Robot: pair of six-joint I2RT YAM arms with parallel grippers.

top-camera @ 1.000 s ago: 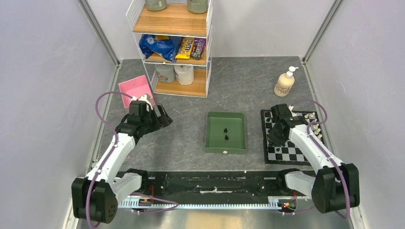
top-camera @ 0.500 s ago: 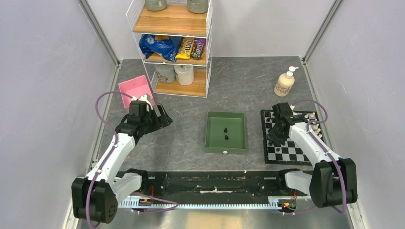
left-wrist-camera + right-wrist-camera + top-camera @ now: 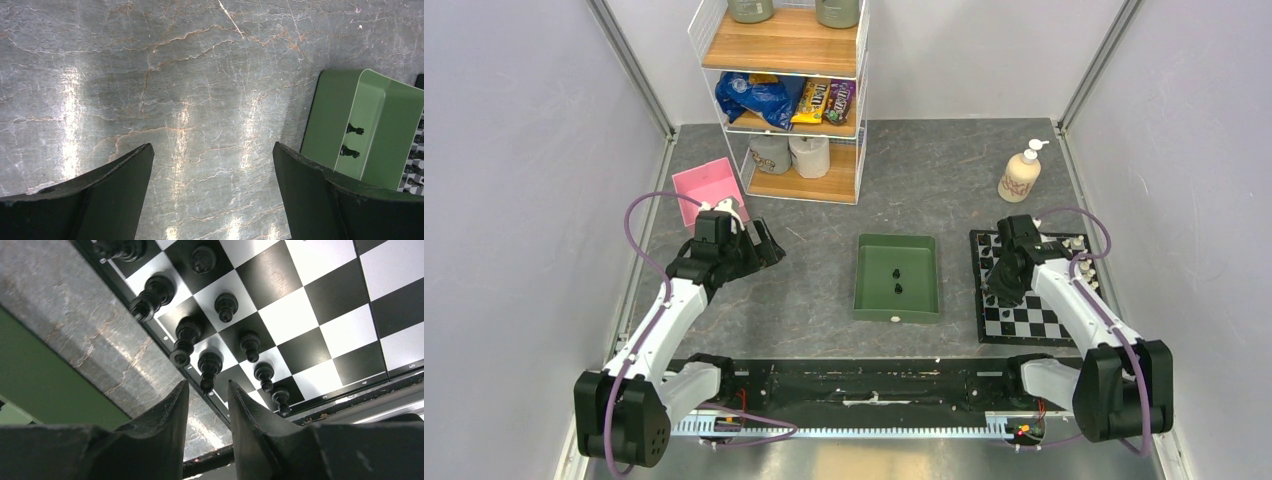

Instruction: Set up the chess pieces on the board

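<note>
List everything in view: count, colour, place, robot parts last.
board: one, black-and-white, right.
black chess pieces: two rows along board's left edge; two more in tray.
white chess pieces: several, board's right edge.
tray: one, green, centre.
pump bottle: one, cream, behind board.
shelf rack: one, wire and wood, far side.
pink open box: one, left of rack.
left gripper: open, above table.
right gripper: open, empty, over board's black pieces.
</note>
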